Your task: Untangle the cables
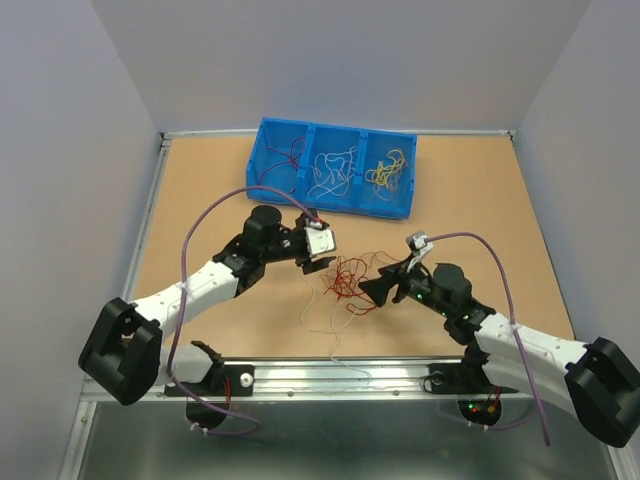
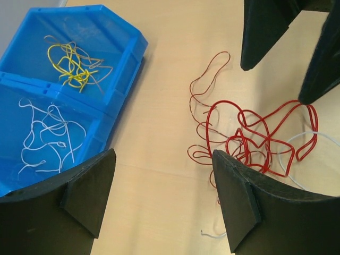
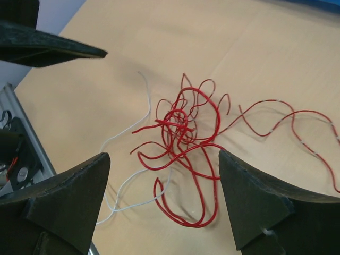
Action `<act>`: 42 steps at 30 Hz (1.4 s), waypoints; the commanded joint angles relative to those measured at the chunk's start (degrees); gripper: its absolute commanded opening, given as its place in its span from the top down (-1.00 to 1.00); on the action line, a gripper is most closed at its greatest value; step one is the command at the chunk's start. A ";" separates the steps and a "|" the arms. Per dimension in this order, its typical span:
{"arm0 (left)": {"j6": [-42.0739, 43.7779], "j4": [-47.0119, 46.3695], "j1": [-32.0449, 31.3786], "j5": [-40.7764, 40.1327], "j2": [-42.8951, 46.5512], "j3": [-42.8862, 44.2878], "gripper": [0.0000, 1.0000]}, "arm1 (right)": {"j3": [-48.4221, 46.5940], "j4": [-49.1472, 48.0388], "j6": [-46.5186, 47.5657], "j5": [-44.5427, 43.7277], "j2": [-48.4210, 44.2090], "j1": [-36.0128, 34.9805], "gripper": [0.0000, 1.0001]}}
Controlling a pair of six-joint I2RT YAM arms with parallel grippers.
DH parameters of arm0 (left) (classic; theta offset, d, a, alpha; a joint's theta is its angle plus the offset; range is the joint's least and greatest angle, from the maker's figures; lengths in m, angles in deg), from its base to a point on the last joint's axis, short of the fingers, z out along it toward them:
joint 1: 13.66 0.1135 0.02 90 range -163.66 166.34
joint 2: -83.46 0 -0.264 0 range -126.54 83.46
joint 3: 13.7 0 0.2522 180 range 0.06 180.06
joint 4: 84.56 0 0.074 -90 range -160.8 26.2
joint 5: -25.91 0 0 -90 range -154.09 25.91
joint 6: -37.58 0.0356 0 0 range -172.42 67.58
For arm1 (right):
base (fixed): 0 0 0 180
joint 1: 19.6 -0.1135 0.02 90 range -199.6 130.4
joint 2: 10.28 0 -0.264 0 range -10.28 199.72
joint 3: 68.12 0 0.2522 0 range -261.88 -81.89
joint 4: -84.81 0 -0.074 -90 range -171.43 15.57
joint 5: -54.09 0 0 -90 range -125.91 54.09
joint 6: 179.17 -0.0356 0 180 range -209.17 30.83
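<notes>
Shows red cables (image 3: pixel 183 130) clumped on the table (image 3: pixel 265 53) between left gripper (image 2: pixel 163 159) and right gripper (image 3: pixel 162 159), both spread wide, empty (white cable (image 3: pixel 149 103) partly buried under the red, hard to follow).

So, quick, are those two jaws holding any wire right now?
Left gripper: jaws open, holding nothing.
Right gripper: jaws open, holding nothing; the red cables lie loose.

The left arm (image 1: pixel 200 285) and the right arm (image 1: pixel 530 345) are white tubes with chunky black joints. A thick purple-grey cable (image 1: pixel 185 250) loops along each. The left end effector (image 2: pixel 163 155) and right end effector (image 3: pixel 163 155) have flat black wedge-shaped fingers (image 2: pixel 87 196). Tiny green lights (image 1: pixel 405 296) glow at 4 o'clock.
</notes>
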 commanded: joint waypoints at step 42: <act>17.39 18.08 -17.11 -1.89 1.29 0.39 -0.70 | -5.85 -13.36 -5.45 -46.58 21.88 -12.01 0.99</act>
